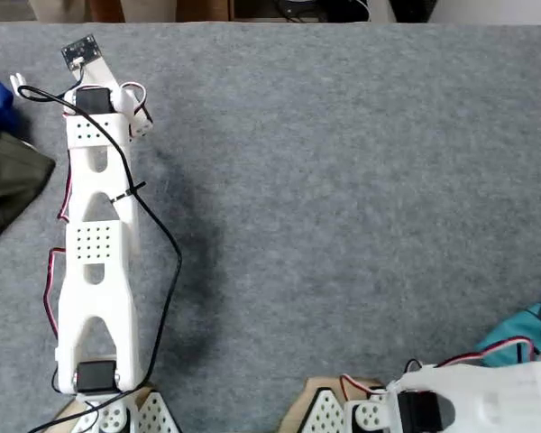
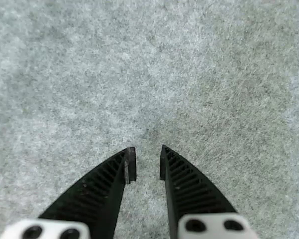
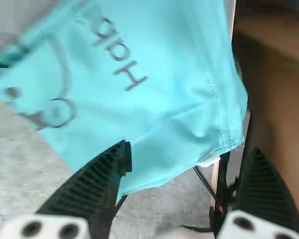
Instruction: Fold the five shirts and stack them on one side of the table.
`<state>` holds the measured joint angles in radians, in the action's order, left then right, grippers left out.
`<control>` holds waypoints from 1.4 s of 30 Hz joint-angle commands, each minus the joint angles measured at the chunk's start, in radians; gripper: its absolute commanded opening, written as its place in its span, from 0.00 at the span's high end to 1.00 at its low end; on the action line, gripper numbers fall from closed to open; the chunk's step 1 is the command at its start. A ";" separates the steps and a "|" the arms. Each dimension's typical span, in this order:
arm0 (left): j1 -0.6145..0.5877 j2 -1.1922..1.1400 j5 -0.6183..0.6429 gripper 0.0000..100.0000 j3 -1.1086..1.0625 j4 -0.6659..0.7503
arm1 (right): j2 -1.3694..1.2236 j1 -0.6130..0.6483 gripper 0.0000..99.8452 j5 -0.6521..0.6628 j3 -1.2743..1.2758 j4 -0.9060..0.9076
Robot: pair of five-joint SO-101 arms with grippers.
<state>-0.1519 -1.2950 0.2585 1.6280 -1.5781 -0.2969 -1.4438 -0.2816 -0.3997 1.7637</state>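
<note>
Turquoise shirt just beyond right gripper, jaws spread wide.

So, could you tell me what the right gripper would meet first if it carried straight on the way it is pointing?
Most likely the turquoise shirt: it lies directly ahead of the right gripper, framed between its open jaws, though how far off is unclear.
</note>
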 commanded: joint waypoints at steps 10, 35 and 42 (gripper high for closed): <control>-0.106 0.079 -0.009 0.90 0.044 -0.058 | 0.409 0.699 0.97 -0.014 -0.038 0.018; -0.617 0.251 -0.532 0.79 -0.037 -0.031 | -0.101 1.794 0.99 -0.339 -0.272 -0.250; -0.600 0.255 -0.532 0.79 -0.324 0.157 | -0.237 1.794 0.99 -0.342 -0.397 -0.250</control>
<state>-0.7626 -1.1109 -0.2723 1.4039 -1.5044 -0.5163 0.3360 -0.6099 -0.7250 1.5290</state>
